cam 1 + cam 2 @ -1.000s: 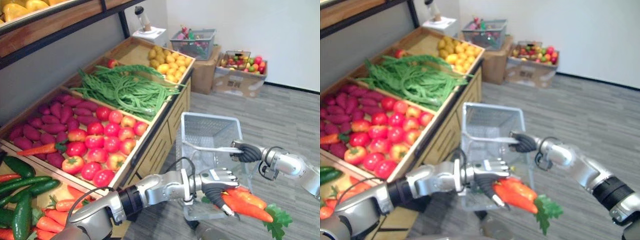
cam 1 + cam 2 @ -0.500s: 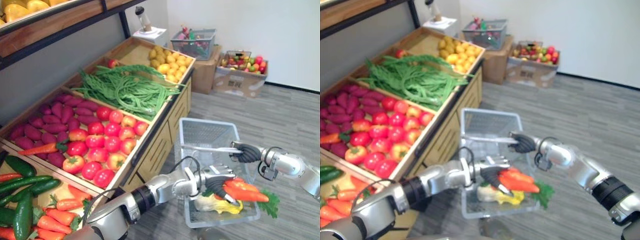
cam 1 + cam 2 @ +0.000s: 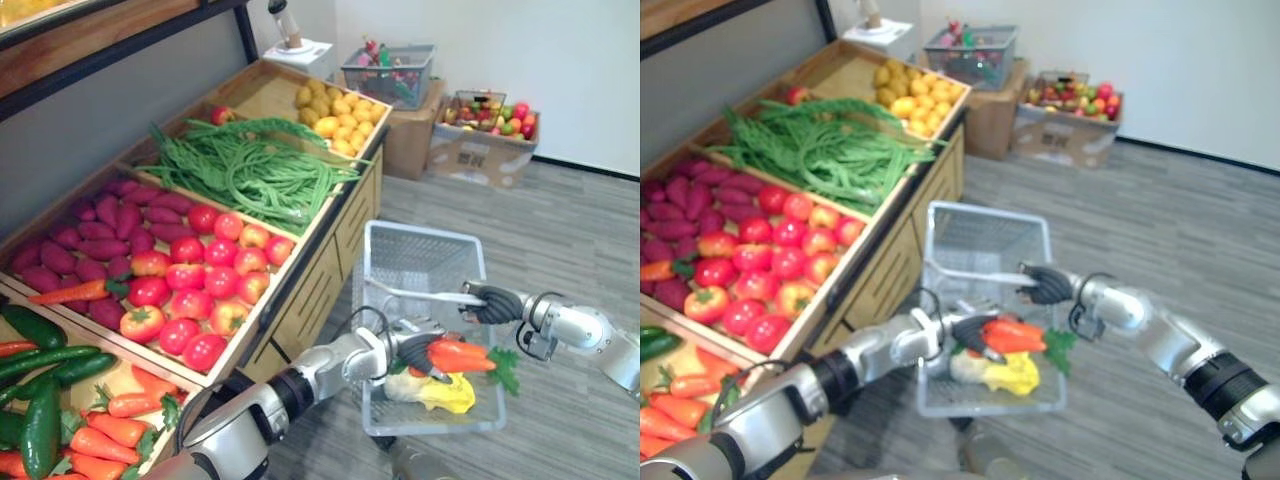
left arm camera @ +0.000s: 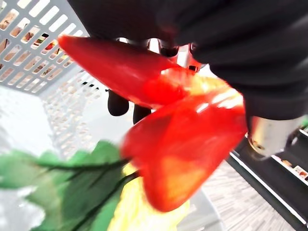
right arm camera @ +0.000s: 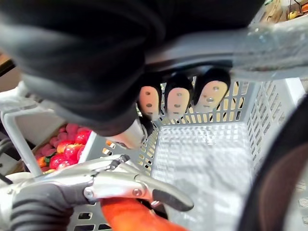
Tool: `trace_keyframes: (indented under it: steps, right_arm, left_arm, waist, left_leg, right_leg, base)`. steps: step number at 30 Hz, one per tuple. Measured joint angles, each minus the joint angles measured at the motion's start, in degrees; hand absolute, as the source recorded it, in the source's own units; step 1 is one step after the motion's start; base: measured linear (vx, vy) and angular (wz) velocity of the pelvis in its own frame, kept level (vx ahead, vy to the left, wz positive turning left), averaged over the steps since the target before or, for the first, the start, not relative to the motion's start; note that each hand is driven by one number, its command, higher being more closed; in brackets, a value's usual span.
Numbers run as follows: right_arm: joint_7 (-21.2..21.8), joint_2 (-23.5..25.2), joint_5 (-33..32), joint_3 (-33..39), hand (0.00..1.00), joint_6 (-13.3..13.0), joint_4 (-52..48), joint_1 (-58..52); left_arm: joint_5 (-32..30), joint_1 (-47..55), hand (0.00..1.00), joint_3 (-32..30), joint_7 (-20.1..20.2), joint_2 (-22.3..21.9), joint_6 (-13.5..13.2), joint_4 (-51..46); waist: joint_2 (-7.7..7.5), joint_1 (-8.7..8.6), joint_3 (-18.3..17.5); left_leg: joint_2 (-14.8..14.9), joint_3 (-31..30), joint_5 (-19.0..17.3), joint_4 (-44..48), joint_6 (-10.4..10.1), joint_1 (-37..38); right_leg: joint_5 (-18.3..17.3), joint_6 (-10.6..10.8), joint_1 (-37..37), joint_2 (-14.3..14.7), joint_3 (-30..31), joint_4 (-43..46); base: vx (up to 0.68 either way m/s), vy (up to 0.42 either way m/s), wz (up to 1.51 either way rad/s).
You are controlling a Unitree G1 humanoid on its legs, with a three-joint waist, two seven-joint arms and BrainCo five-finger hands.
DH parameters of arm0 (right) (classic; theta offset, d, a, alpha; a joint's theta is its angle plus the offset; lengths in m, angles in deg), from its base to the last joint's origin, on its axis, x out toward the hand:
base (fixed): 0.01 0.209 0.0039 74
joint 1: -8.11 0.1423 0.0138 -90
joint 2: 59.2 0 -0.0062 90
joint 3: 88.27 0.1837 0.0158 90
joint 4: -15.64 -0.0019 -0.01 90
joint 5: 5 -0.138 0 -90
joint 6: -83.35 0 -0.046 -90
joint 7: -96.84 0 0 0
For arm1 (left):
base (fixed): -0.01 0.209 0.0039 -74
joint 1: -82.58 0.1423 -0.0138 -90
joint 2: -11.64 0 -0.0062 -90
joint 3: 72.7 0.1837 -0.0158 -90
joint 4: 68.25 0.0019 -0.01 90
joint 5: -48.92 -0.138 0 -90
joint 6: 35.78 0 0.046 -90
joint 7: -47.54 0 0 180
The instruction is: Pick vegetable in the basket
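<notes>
Two carrots [image 3: 458, 356], glossy orange-red and tapered, lying side by side with points toward the robot's left and green leafy tops [image 3: 505, 366] trailing off to the right. In the left wrist view, seen close as one slimmer root above a fatter one, with dark green stems and soft, ragged leaves.

Gripped by the left hand [image 3: 413, 352], dark-tipped fingers curled over the roots near their pointed ends, leafy ends free of the grip. Held within the open top of the pale grey wire basket [image 3: 424, 232], toward its near end, just above a yellow vegetable [image 3: 438, 393] lying on the basket's bottom. Touching it or not: cannot tell.

Basket just beside the wooden produce stand [image 3: 330, 265], above the grey plank floor [image 3: 560, 220]. Right hand [image 3: 497, 303] clenched round the basket's handle [image 3: 415, 295] at its right end, fingertips [image 5: 177, 98] wrapped under the bar in the right wrist view.

On the stand to the left, well apart from the carrots in hand: red tomatoes [image 3: 205, 290] and long green beans [image 3: 255, 175].
</notes>
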Motion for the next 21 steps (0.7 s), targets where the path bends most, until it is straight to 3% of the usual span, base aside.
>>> trace_keyframes:
  steps: [6,15,21]
  right_arm:
    - [0.6,0.0,-1.7,0.1,1.0,0.1,-0.1,0.0]
    - [1.1,0.0,-1.9,2.3,1.0,0.2,-0.7,-0.5]
    - [0.8,2.4,0.6,11.0,1.0,1.5,-2.4,-7.3]
  left_arm:
    - [-2.1,-1.2,0.0,-0.6,-0.2,-0.4,0.2,2.7]
    - [-2.2,-2.6,0.0,-0.6,-0.2,-0.5,0.8,3.0]
    - [-1.2,-2.7,0.0,1.4,-0.2,-0.2,0.7,-10.2]
  waist:
    - [-1.29,-0.01,0.9]
    - [-1.36,0.07,2.7]
    - [-1.62,0.95,2.9]
  left_leg:
    - [0.0,0.1,0.0,0.1,0.0,-0.1]
    - [0.9,-0.1,-0.4,0.9,-0.6,-0.8]
    - [1.1,-2.5,-0.6,0.9,-0.5,-2.2]
  right_leg:
    - [0.0,0.0,-0.1,0.0,0.0,0.0]
    - [-0.5,-0.7,-0.6,0.1,-0.6,-0.1]
    - [0.6,-0.8,-0.4,-1.3,-3.3,-0.3]
  base:
    - [-0.01,-0.01,0.0]
    - [-0.02,-0.02,0.03]
    - [-0.03,-0.026,0.22]
